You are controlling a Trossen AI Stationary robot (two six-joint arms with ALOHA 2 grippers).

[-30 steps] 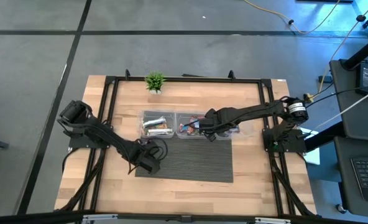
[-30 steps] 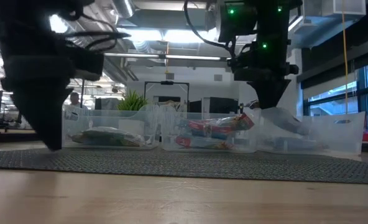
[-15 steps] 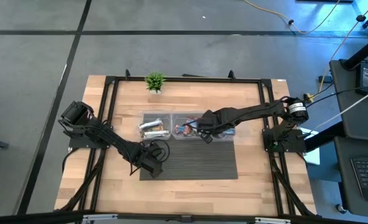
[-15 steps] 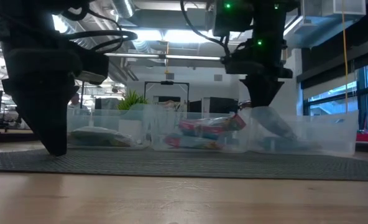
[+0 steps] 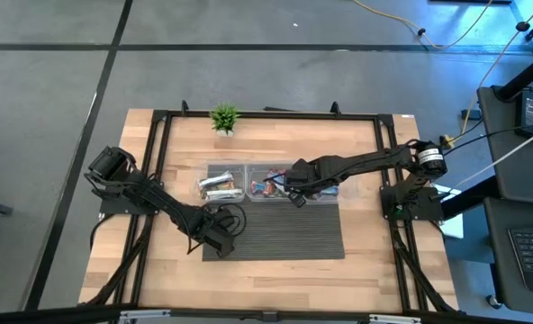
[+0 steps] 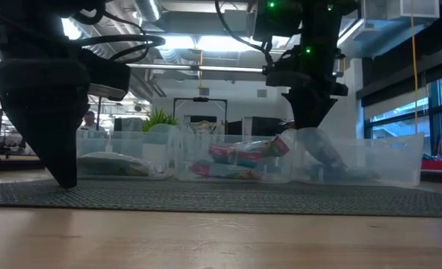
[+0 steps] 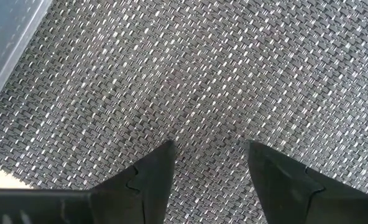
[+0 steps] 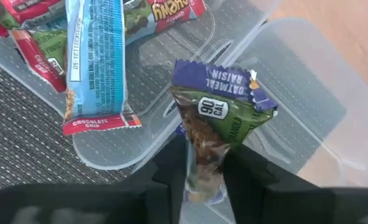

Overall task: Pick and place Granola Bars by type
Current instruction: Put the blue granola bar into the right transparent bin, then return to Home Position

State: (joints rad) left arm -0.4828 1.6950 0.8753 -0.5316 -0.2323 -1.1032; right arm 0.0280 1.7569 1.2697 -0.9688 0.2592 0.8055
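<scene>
My right gripper (image 8: 204,146) (image 5: 293,192) is shut on a purple-and-green granola bar (image 8: 224,93) at the wall between the middle bin (image 5: 268,183) and the right bin (image 5: 325,186). The middle bin holds a blue bar (image 8: 94,56) and red multicoloured bars (image 8: 165,12), lying heaped on one another. Silvery bars (image 5: 221,184) lie in the left bin. My left gripper (image 7: 210,149) (image 5: 217,232) hangs open just above the grey mat (image 7: 190,74), on the near side of the left bin, touching nothing. My right gripper pinches the purple-and-green bar between its two fingers by one end of the wrapper (image 8: 202,134). The bar runs on along the fingers and past their tips, down toward the bins. Whether its free, crimped end (image 8: 234,74) touches a bin, I cannot tell.
The three clear bins stand in a row on the far part of the grey woven mat (image 5: 275,232). A small potted plant (image 5: 223,117) stands near the far edge. Black frame rails (image 5: 154,162) run along the table's sides. Bare wood (image 5: 275,283) lies on the near side.
My right gripper has moved a little toward the table's left, still shut on the bar. The row of clear bins has slid the same way along the mat; in the low view its right end has drawn in leftward.
</scene>
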